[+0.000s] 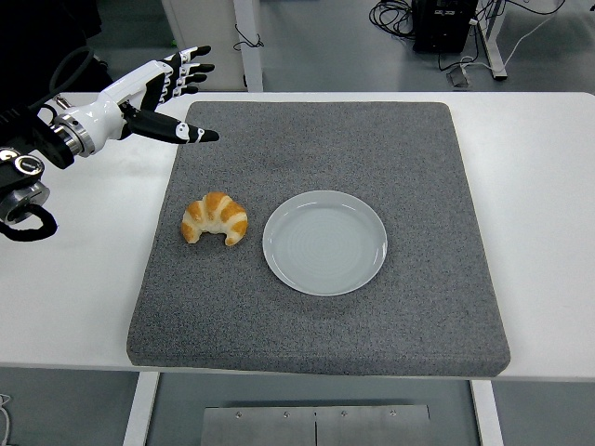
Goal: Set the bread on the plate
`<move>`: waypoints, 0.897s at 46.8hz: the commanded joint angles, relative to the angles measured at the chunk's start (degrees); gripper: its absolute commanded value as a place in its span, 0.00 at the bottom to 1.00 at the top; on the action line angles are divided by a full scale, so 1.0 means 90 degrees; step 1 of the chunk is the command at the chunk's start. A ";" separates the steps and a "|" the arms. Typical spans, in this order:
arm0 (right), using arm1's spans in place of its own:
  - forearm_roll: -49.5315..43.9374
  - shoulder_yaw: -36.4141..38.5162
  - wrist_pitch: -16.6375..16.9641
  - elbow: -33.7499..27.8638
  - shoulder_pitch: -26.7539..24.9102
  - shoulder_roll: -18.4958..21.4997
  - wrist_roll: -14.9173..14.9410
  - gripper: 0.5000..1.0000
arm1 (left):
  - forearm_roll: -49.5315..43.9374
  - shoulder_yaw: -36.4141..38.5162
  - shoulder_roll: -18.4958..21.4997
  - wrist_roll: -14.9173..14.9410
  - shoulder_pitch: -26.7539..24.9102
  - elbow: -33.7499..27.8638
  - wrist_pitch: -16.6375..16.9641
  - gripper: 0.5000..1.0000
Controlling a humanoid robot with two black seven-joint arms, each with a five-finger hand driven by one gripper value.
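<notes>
Fingers (191, 67) spread apart, nothing held; left hand (156, 93) at upper left of frame, above the grey mat's (409, 149) corner. Croissant (216, 219) at left of centre, just beside the empty plate (324, 242). Best lowered from above, closing gently across the middle to avoid crushing.

We see the left robot hand (160, 95) built with a white shell over the palm and back, and slim black fingers (191, 67) marked with small white patches at the joints and tips. Behind it sits a ringed metallic wrist collar (65, 137). The forearm is black, with a round silver joint cap (19, 167) and a looped black cable (28, 221).
</notes>
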 commanded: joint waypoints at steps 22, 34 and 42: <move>0.0000 0.0000 -0.0001 0.0000 0.0000 0.0000 0.0001 1.00 | 0.1246 0.0807 0.0516 -0.0879 -0.0033 -0.0092 -0.0254 0.95; 0.0000 0.0000 -0.0001 0.0000 0.0000 0.0000 0.0001 1.00 | 0.1197 0.1276 0.0477 -0.1105 -0.0033 -0.0092 -0.0264 0.94; 0.0000 0.0000 -0.0010 0.0000 0.0000 0.0000 0.0001 1.00 | 0.1197 0.1373 0.0486 -0.1027 -0.0023 -0.0082 -0.0264 0.94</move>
